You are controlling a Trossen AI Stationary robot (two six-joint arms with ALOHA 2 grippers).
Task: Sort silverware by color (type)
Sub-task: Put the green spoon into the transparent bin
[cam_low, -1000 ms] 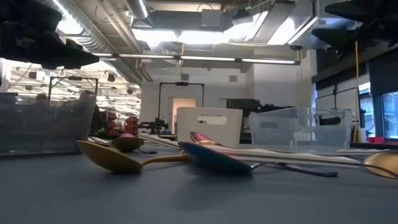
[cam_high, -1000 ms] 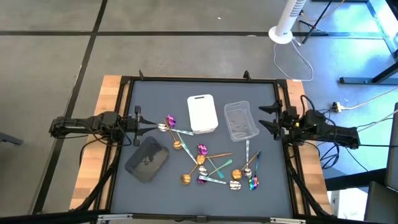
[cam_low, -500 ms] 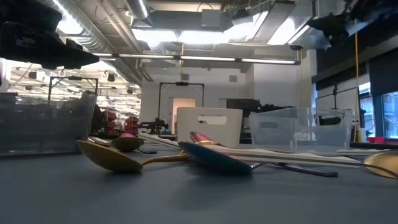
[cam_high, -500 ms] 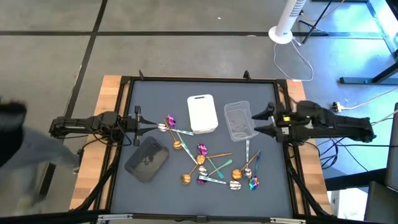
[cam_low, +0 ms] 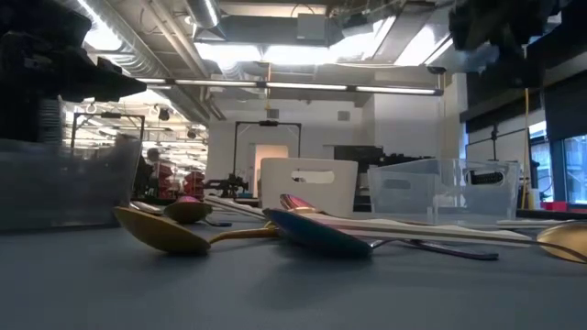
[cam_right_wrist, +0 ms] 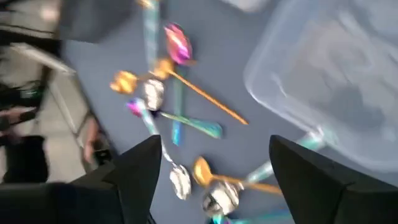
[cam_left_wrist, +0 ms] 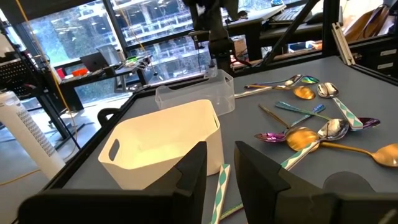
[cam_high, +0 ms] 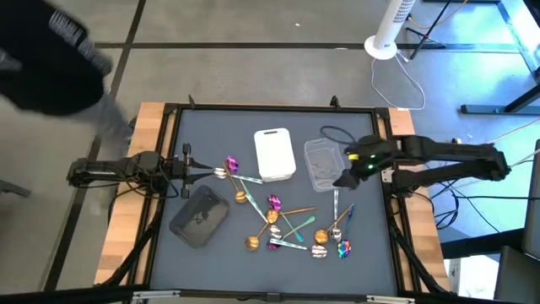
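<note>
The silverware (cam_high: pixel 283 221) lies scattered on the grey mat: gold, silver and purple-teal spoons and forks, some crossing one another. In the low view a gold spoon (cam_low: pixel 165 234) and a purple-blue one (cam_low: pixel 316 234) lie nearest. My right gripper (cam_high: pixel 344 173) hangs open above the right rim of the clear tray (cam_high: pixel 325 165), tipped downward, with the silverware (cam_right_wrist: pixel 174 93) below it. My left gripper (cam_high: pixel 192 165) stands open and level at the left edge, with nothing between its fingers (cam_left_wrist: pixel 193 177). A striped handle (cam_left_wrist: pixel 219 183) lies on the mat under their gap.
A white tray (cam_high: pixel 274 154) stands at the far middle beside the clear tray. A dark grey tray (cam_high: pixel 200 215) lies at the near left. A person (cam_high: pixel 51 59) shows as a dark blur beyond the table's far left corner. A fan base (cam_high: pixel 381 46) stands on the floor.
My right gripper has left the table's right edge, come down and reached toward the left, now over the clear tray's rim. It has tipped downward and rolled, staying open. The person has moved along the table's left side toward the far end.
</note>
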